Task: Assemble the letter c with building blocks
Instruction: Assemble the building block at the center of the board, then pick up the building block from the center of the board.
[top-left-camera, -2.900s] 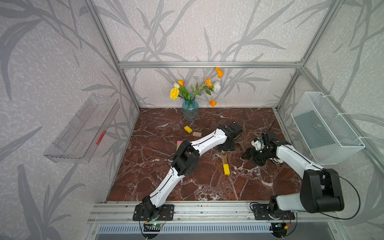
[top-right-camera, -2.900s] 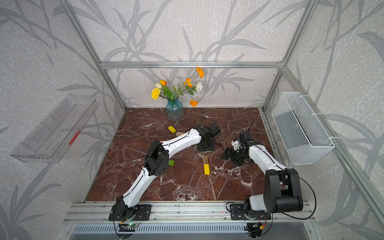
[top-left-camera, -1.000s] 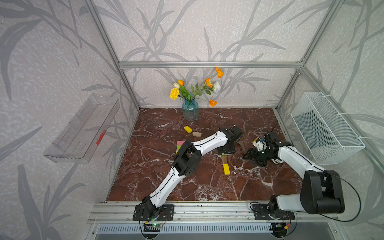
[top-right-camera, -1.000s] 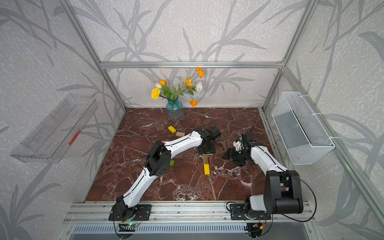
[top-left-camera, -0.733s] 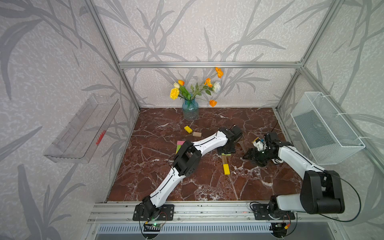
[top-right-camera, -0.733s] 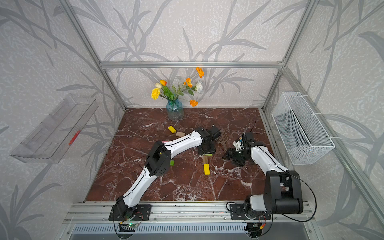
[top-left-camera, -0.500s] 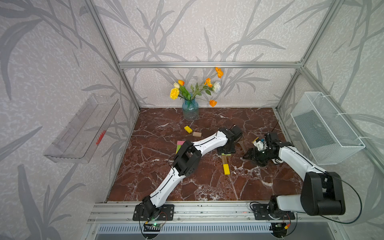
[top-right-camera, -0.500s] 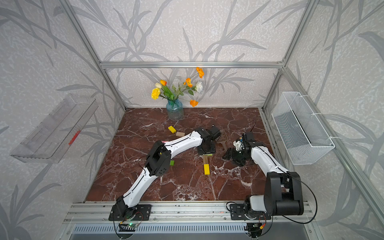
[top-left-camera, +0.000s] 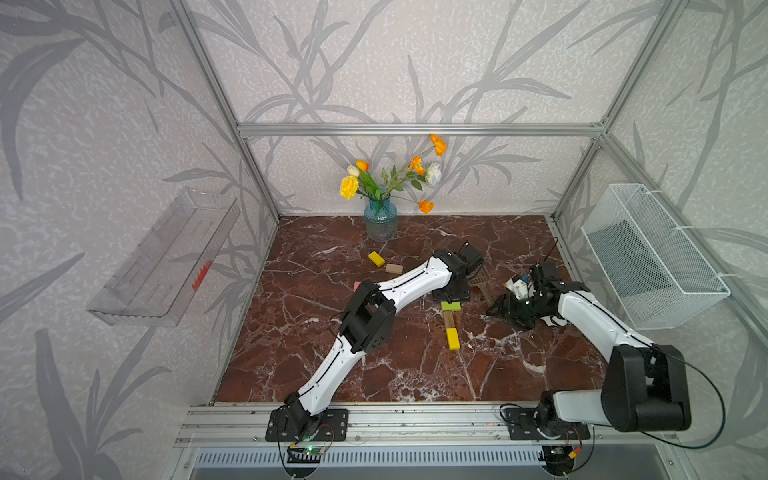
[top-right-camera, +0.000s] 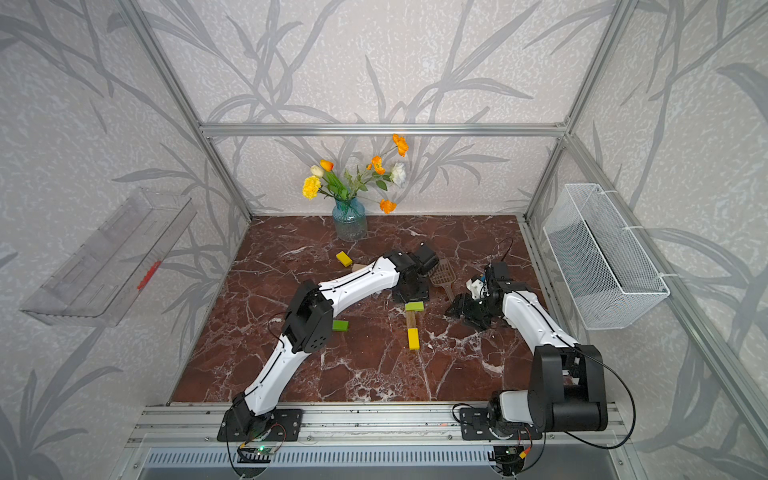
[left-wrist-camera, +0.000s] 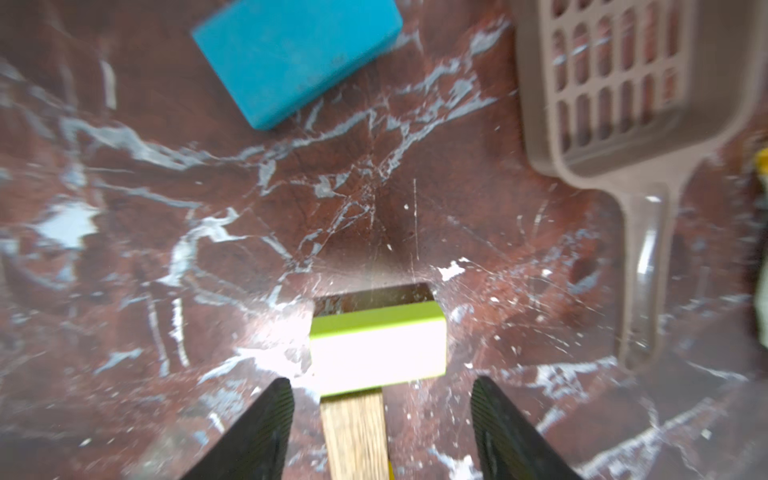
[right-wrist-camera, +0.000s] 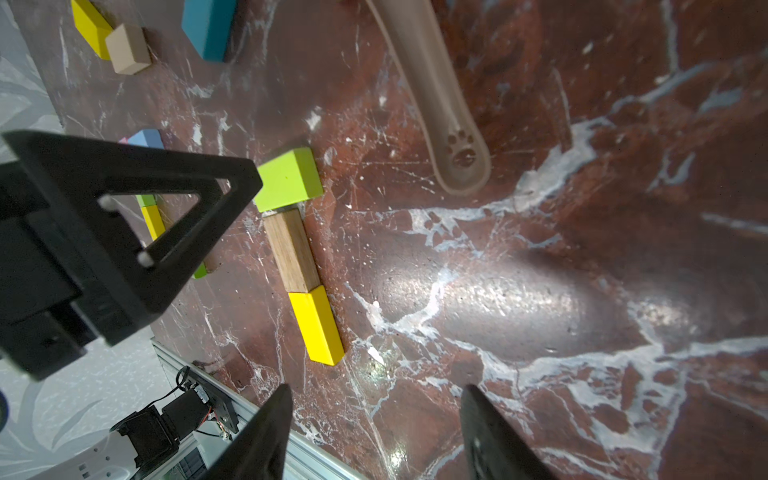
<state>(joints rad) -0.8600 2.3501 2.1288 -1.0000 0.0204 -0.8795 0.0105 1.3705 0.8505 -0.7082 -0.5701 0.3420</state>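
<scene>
Left wrist view: over the table (left-wrist-camera: 208, 187), the left end effector (left-wrist-camera: 380, 380) hangs released (right end effector (right-wrist-camera: 376, 386) likewise spread, empty), its lime green block (left-wrist-camera: 378, 345) newly laid crosswise against the end of the tan block (left-wrist-camera: 353, 432), probably starting the C's corner.

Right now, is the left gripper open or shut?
Open. The left gripper has its fingers apart, with clear gaps to the wooden block between them; nothing is gripped.

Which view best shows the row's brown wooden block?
Right wrist: the brown wooden block lies whole and sharp between the lime block and the yellow block. The left wrist view cuts it off, blurred; both top views show it tiny.
</scene>
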